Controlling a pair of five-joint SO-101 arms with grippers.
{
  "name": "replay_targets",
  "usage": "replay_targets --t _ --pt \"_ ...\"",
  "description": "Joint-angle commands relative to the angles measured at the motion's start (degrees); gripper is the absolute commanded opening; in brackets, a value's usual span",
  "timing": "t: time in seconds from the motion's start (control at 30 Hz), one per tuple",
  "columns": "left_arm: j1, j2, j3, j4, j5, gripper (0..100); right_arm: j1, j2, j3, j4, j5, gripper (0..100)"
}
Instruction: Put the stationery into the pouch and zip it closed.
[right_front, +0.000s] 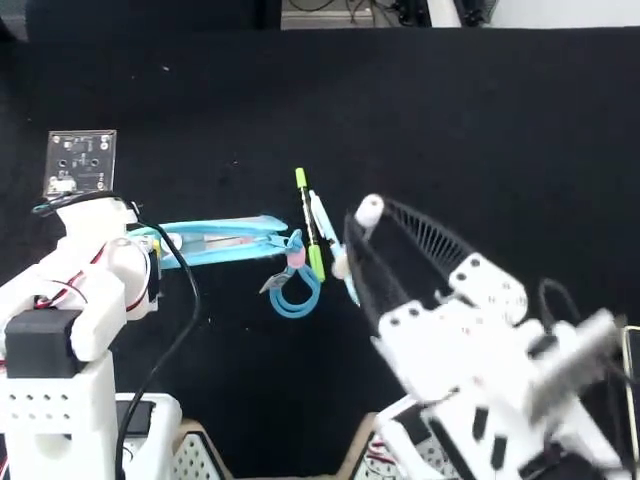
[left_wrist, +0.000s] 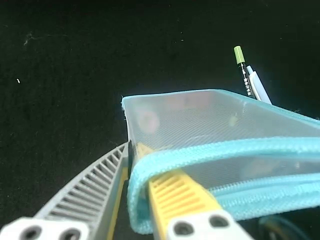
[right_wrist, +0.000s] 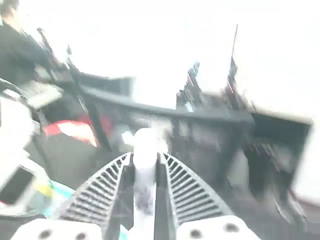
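While the left gripper clamps one end of the teal mesh pouch on the black table, the raised right gripper clutches a white stick near a green pen and the pouch's blue strap loop.

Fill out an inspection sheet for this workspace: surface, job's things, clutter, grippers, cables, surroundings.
Surface: black table, dark all over.
Job's things: light blue mesh pouch held at one end; green pen and blue-white pen lie side by side past its other end; the pouch's blue strap loop lies by that end too.
Clutter: small circuit board behind the left arm.
Grippers: left gripper shut on the pouch's edge, yellow finger inside the mouth; right gripper raised, shut on a white cylindrical item, too blurred to identify.
Cables: black cable loops from the left arm to its base; red wires on that arm.
Surroundings: pale strip with dark gear past the far edge.
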Motion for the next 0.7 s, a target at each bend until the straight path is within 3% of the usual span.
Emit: replay_targets --t 0.0,0.2,0.67 --pt "-0.40 0.18 0.31 -0.35 0.26 3 -6.24 -5.23 7.43 -12.57 -0.18 1.5" --pt "-0.40 0.26 0.31 -0.35 0.26 3 -10.29 -7.34 19.12 -29.63 -0.09 1.2" --pt "-0.40 0.53 0.31 -0.35 0.26 3 -10.29 -4.18 31.43 -44.57 0.00 1.2"
